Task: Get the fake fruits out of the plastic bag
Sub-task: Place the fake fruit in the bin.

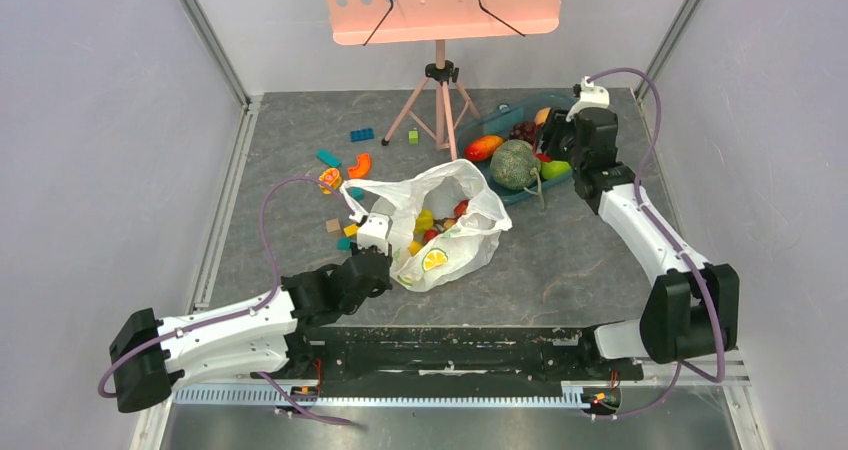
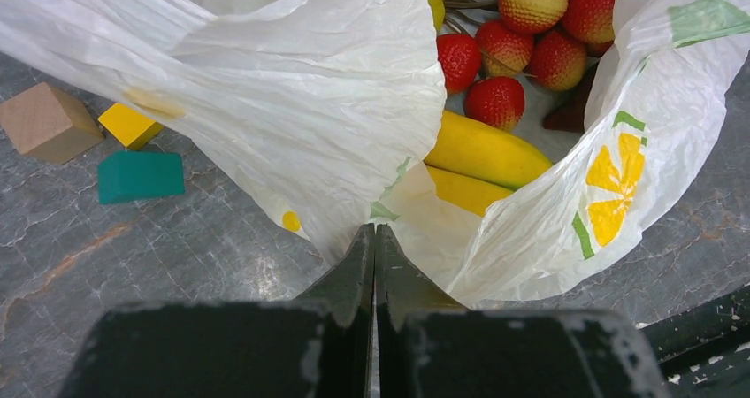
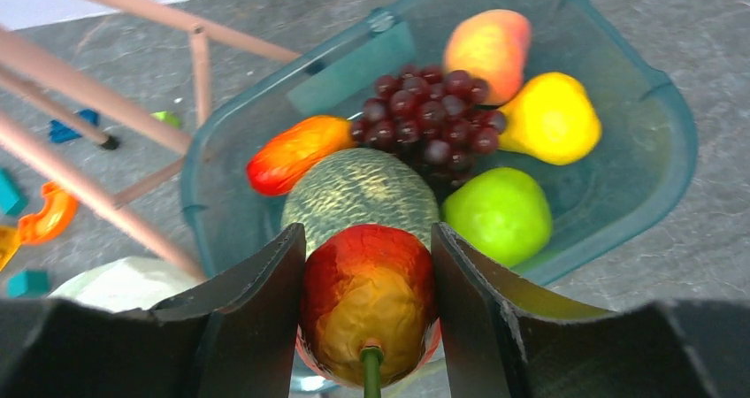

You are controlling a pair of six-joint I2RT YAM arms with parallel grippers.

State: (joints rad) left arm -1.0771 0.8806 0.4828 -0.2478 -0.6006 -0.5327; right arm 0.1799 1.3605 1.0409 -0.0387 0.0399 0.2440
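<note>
The glossy yellow plastic banana bunch [image 2: 482, 155] and the cluster of small red-pink plastic balls [image 2: 522, 35] are both inside the thin, crinkly, translucent white plastic bag [image 2: 292, 88]. The bag lies on the grey stone-look tabletop [image 2: 177, 265] with its mouth gaping. Only the left wrist view really shows this: bananas just inside the bag's near edge, red-pink balls behind them, deeper in. From the top view you just get bits of yellow and red peeking through the opening.

The left gripper [image 2: 375, 239] is closed tight, fingers pressed together with a fold of the bag's rim pinched between them. So the banana bunch sits just past its tip, not touched. Left of the bag there's a plain wooden cube [image 2: 44, 122], a small yellow block [image 2: 130, 124] and a teal block [image 2: 140, 175], close together.

The right gripper [image 3: 367, 239] is well apart from the bag, over at the teal plastic bin [image 3: 654, 150]. Its wrist view shows what the top view can't. It's clamped on a red-and-yellow plastic fruit [image 3: 367, 301], stem end towards the camera, held above a netted grey-green melon [image 3: 363, 190]. Also in the bin are a dark purple grape bunch [image 3: 429, 115], a green apple [image 3: 500, 212] and a yellow pear [image 3: 550, 115].
</note>
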